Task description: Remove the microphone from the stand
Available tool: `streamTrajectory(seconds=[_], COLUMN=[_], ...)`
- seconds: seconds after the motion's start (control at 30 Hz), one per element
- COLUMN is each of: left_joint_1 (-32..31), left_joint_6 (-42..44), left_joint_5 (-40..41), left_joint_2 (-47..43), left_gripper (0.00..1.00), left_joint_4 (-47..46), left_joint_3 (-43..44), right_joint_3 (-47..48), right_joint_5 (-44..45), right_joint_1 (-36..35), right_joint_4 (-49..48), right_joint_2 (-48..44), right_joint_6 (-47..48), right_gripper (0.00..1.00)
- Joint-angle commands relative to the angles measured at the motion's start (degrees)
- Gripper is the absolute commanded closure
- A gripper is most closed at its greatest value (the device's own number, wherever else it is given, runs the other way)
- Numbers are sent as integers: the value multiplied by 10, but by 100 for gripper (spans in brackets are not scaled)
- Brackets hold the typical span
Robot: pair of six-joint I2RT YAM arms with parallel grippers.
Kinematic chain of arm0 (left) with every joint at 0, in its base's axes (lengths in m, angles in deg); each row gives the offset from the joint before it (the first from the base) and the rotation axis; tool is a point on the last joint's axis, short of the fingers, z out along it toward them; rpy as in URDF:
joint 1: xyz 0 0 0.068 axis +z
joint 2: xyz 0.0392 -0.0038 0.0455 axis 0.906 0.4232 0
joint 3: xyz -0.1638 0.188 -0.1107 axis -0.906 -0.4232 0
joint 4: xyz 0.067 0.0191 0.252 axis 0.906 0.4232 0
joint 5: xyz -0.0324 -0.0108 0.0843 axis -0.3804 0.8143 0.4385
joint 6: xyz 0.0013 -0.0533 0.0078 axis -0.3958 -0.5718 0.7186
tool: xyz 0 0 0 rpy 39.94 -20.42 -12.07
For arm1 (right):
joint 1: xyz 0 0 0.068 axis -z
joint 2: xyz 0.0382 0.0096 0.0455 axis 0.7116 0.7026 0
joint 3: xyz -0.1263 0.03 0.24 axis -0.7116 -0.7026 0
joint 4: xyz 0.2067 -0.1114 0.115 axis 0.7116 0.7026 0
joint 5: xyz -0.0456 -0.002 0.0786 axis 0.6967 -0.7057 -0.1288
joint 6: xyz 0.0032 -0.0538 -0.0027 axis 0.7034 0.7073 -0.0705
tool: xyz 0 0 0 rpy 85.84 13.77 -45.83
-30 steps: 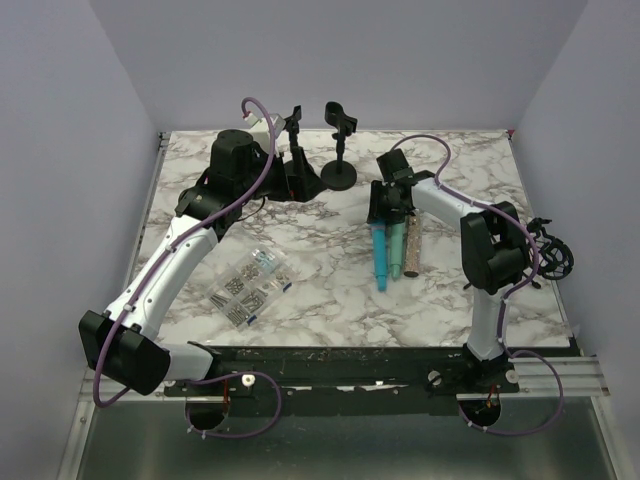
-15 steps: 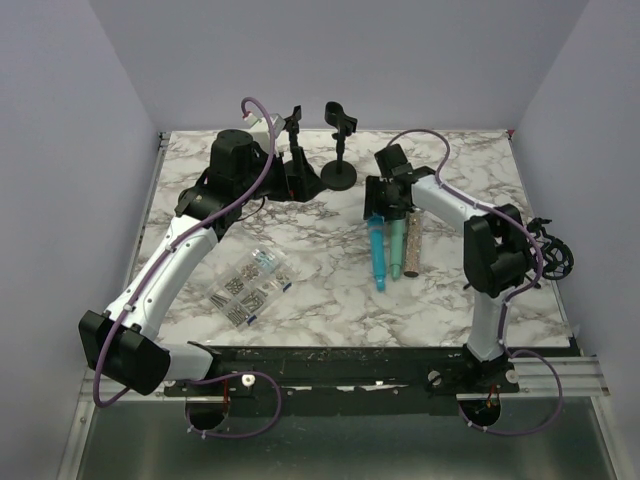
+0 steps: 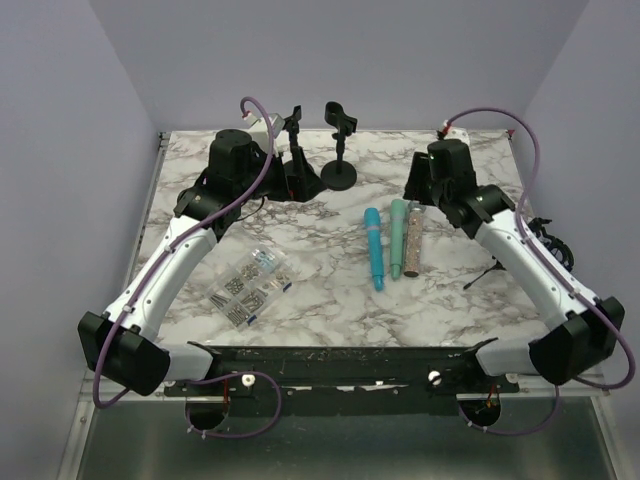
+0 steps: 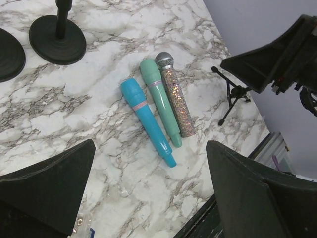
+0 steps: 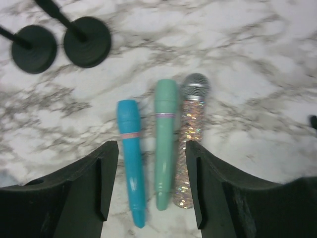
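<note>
Three microphones lie side by side on the marble table: blue (image 3: 374, 248), green (image 3: 397, 237) and glittery (image 3: 412, 240). Two black round-base stands are at the back, one (image 3: 340, 150) with an empty clip, the other (image 3: 293, 150) beside my left gripper (image 3: 293, 182). The left gripper (image 4: 148, 198) is open and empty, high above the table. My right gripper (image 3: 418, 188) is open and empty above the microphones' heads; its view shows the blue (image 5: 131, 158), green (image 5: 165, 139) and glittery (image 5: 189, 144) microphones between its fingers (image 5: 151, 188).
A clear bag of small parts (image 3: 250, 283) lies at the front left. A small black tripod (image 3: 487, 272) stands right of the microphones, under the right arm. The stand bases (image 5: 86, 42) (image 5: 33, 49) sit beyond the microphones.
My right gripper has lifted off the microphones and drawn back to the right, and the arm has swung outward. The microphones stay on the table. The left arm has not moved.
</note>
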Motion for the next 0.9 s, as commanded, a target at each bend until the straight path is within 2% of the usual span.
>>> streamTrajectory(seconds=[0.0, 0.3, 0.57, 0.6, 0.7, 0.73, 0.87], left_joint_1=[2, 0, 0, 0, 0, 0, 0], left_joint_6=[-6, -6, -7, -7, -8, -8, -9], left_joint_5=[-14, -14, -17, -17, -20, -21, -21], left_joint_2=[-18, -21, -17, -17, -17, -17, -19], left_gripper=[2, 1, 1, 1, 2, 1, 1], left_joint_4=[-15, -16, -15, -15, -15, -15, -17], left_joint_3=[2, 0, 1, 0, 1, 1, 2], right_joint_3=[-86, -241, -285, -286, -294, -295, -294], right_joint_5=[214, 456, 551, 557, 586, 590, 590], right_joint_1=[1, 1, 34, 41, 57, 62, 78], right_joint_4=[27, 42, 60, 60, 60, 60, 57], right_joint_2=[-57, -165, -167, -162, -147, -140, -107], right_joint_6=[-22, -170, -287, -301, -341, -354, -391], right_gripper=[38, 45, 45, 42, 14, 11, 11])
